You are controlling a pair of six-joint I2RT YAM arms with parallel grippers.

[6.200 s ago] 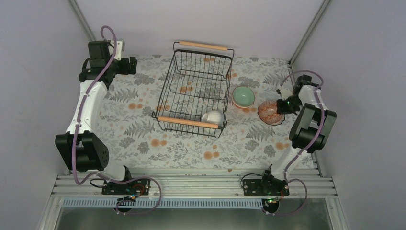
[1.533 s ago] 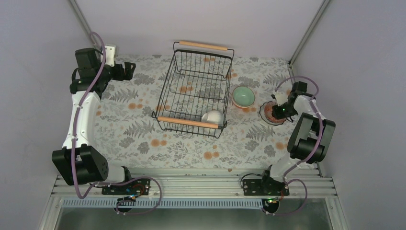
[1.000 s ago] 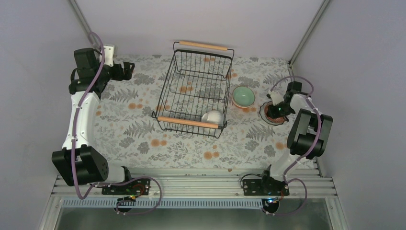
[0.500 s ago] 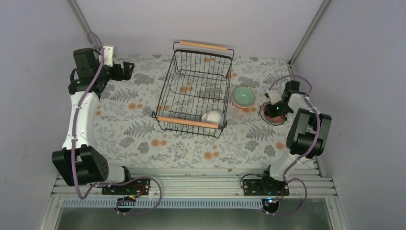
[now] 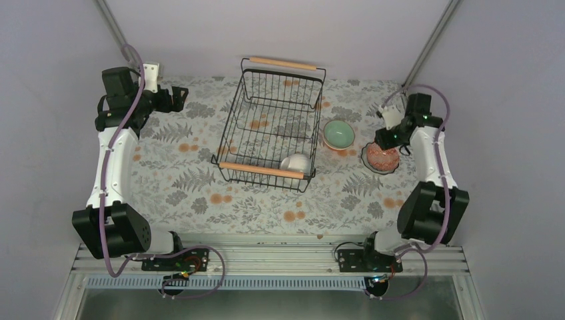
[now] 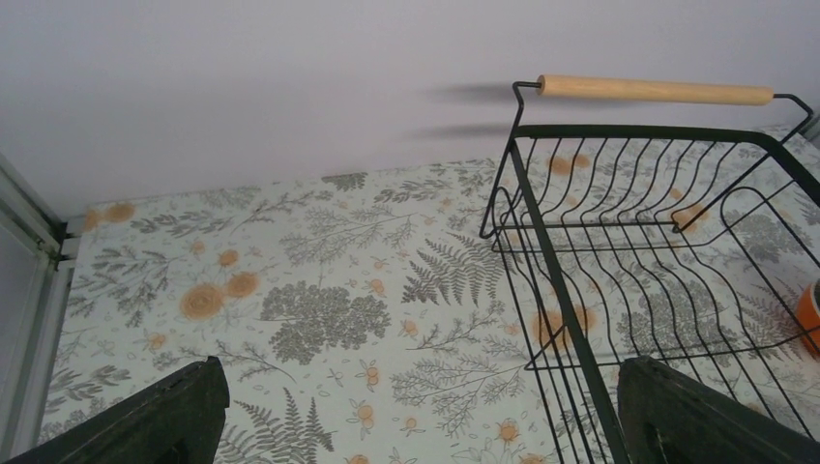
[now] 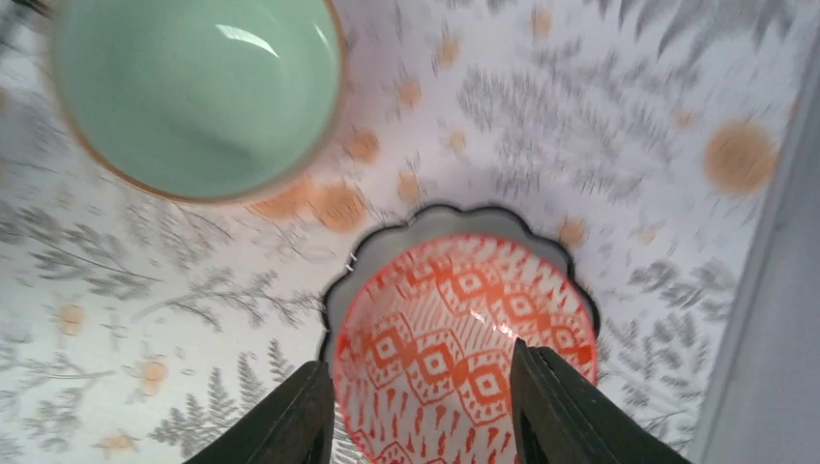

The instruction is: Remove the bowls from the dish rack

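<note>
**Orange-patterned bowl (image 7: 464,338) is out, one white bowl to go**

We reckon we're between bowls. It sits nested in a scalloped white bowl (image 7: 425,220) at the right of the frame, with the mint bowl (image 5: 338,133) just beside it on the surface (image 5: 186,187). Our right fingers (image 7: 290,416) hang spread above it, gripping nothing. The left fingers (image 6: 184,411) are wide open too, at upper left. Next up is reaching into the dish rack (image 5: 261,171) for the white bowl (image 5: 296,163) in its lower right corner, minding the wires.

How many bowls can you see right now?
4. A white bowl sits in the dish rack, near right corner. A mint-green bowl stands outside, right of it. Farther right, an orange patterned bowl is nested in a scalloped bowl. None seems hidden.
</note>
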